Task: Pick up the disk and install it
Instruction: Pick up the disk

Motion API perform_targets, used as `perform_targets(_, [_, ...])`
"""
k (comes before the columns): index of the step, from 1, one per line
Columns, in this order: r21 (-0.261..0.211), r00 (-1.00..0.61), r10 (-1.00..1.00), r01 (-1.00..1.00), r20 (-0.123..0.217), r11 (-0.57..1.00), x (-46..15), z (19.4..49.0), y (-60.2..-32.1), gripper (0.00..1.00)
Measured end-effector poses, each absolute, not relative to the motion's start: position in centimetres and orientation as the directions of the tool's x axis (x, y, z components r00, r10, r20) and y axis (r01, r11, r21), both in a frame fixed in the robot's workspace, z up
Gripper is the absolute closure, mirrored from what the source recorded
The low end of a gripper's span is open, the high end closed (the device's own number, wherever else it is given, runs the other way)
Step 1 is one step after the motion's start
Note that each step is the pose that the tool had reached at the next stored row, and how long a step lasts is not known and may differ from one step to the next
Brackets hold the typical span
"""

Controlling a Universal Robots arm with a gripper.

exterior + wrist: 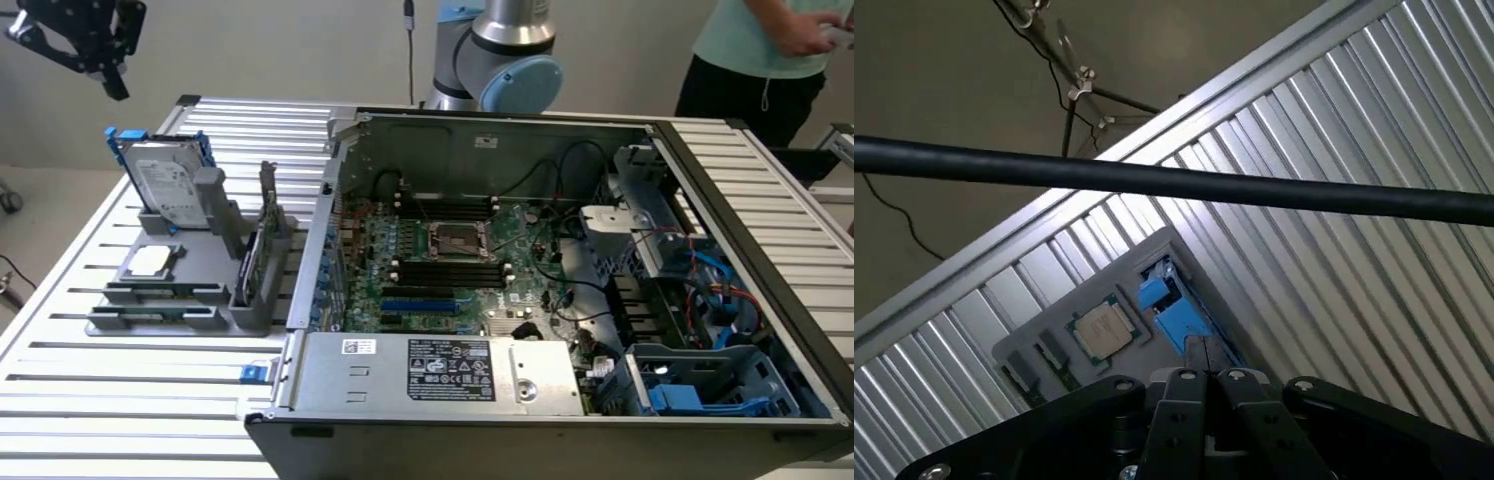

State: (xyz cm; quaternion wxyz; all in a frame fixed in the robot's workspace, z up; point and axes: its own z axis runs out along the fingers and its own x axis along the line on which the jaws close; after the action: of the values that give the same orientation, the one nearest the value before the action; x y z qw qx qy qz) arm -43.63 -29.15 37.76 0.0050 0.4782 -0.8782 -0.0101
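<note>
Counter (120, 400) of ribbed aluminium slats carries everything you see in the exterior view, with a plain pale wall behind it. Take the grey holder (160, 322) as your mark. The disk (167, 180) stands on edge in the holder's far end, white label toward the camera, with its blue carrier showing along its top. The processor chip (150, 260) lies flat in the holder just in front of the disk. The dark card (251, 262) stands on edge along the holder's side toward the exterior view's right. Just past that side sits the open computer case (494, 150), with only a narrow strip of slats between it and the holder. The hand (114, 85) hangs high over the holder's far end, well apart from the disk, with open air all round it. The arm's base (501, 50) rises behind the case. A person (761, 45) stands past the counter's far corner, well away from the holder. Toward the exterior view's left of the holder, and in front of it, bare slats run to the counter's edge.

In the wrist view you look down past the hand (1199, 352), its fingers clenched together on nothing, onto the holder (1019, 348). The disk (1172, 318) shows as a blue edge standing in the holder, with the processor chip (1102, 330) just beside it. The holder sits near the edge of the counter (1334, 200), with dull floor (934, 80) beyond. A black cable (1174, 185) crosses between the camera and the counter.
</note>
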Motion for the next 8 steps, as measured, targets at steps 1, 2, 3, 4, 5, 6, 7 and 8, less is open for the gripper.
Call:
perform_targets(1, [0.022, -0.527, -0.850, -0.849, -0.001, 0.527, -43.63, 37.67, -29.15, 0.89])
perform_targets(2, [0.022, -0.512, -0.859, -0.859, -0.001, 0.512, -43.63, 37.58, -29.15, 0.89])
perform_targets(3, [0.022, -0.497, -0.868, -0.868, -0.001, 0.496, -43.63, 37.47, -29.15, 0.89])
perform_targets(4, [0.022, -0.480, -0.878, -0.877, -0.001, 0.479, -43.64, 37.36, -29.15, 0.89])
perform_targets(5, [0.022, -0.464, -0.886, -0.886, -0.001, 0.463, -43.64, 37.25, -29.15, 0.89])
perform_targets(6, [0.022, -0.448, -0.894, -0.894, -0.001, 0.447, -43.64, 37.14, -29.15, 0.89])
perform_targets(7, [0.022, -0.431, -0.902, -0.902, -0.001, 0.431, -43.64, 37.03, -29.15, 0.89])
perform_targets(8, [0.022, -0.415, -0.910, -0.910, -0.001, 0.415, -43.64, 36.92, -29.15, 0.89])
